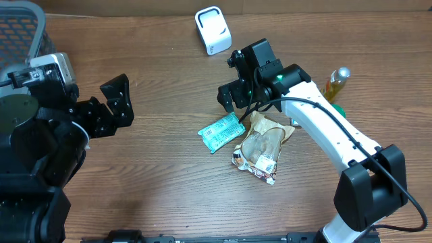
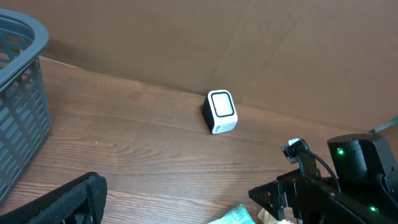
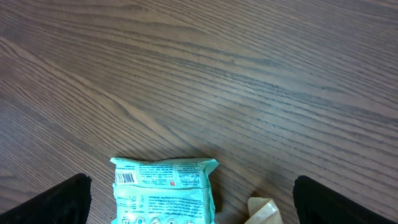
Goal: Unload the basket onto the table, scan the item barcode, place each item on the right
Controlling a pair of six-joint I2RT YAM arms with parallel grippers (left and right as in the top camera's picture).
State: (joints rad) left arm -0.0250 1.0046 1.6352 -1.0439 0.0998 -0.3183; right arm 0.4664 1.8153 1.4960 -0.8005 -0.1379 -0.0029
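1. While the wood-grain table (image 1: 162, 196) is filling every view with its brown boards, a grey slatted basket (image 1: 20, 27) is sitting at its far left corner, and a plain brown wall (image 2: 261, 37) is rising behind the table's back edge.
2. Just right of the basket, the left gripper (image 1: 120, 101) is hanging over bare wood with its jaws spread wide, holding nothing and touching nothing; in the left wrist view one black finger (image 2: 68, 202) is showing at the bottom edge.
3. Further right, near the back edge, the white scanner (image 1: 212, 30) is standing on the table, well apart from both grippers, its rounded window facing up and toward the left arm.
4. Below it, around the middle of the table, the green packet (image 1: 221, 131) is lying flat and slightly skewed; in the right wrist view a small barcode (image 3: 124, 178) is showing at the packet's upper left corner.
5. Over the packet's far end, the right gripper (image 1: 243, 101) is hanging with its jaws as wide as they go, the two black fingers sitting at either bottom corner of the right wrist view with the packet between them, gripping nothing.
6. Close by the green packet's right side, a crumpled brown snack bag (image 1: 260, 148) is lying under the right arm.
7. At the far right, a bottle (image 1: 337, 84) of amber liquid is standing upright beside the white arm.
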